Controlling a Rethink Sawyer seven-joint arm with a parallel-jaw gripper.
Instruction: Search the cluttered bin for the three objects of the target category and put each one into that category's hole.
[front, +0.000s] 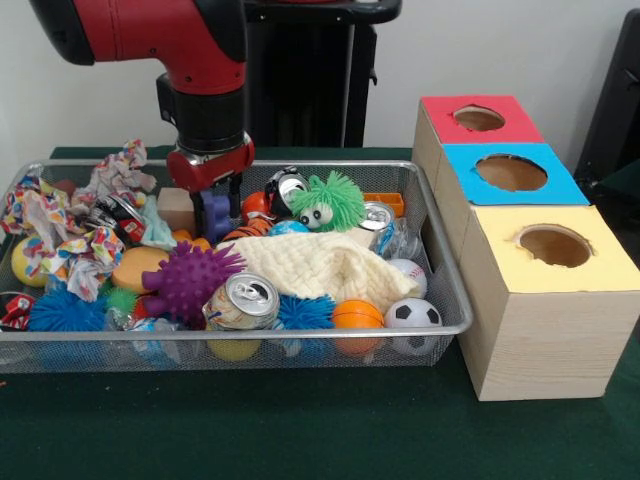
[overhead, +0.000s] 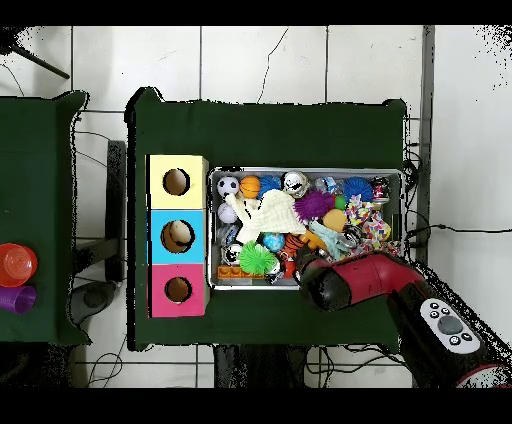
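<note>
Front view: the gripper (front: 217, 205) sits low in the wire bin (front: 440, 262), left of centre, its purple fingers (front: 212, 212) open or closed on something, which I cannot tell. Toys crowd it, a wooden block (front: 176, 208) just left, so lifting may snag neighbours. The holed boxes (front: 520, 250) stand right; open room lies above

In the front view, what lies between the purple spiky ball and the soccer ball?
The cream cloth fills most of it, with a drink can, blue spiky ball and orange ball in front.
</note>
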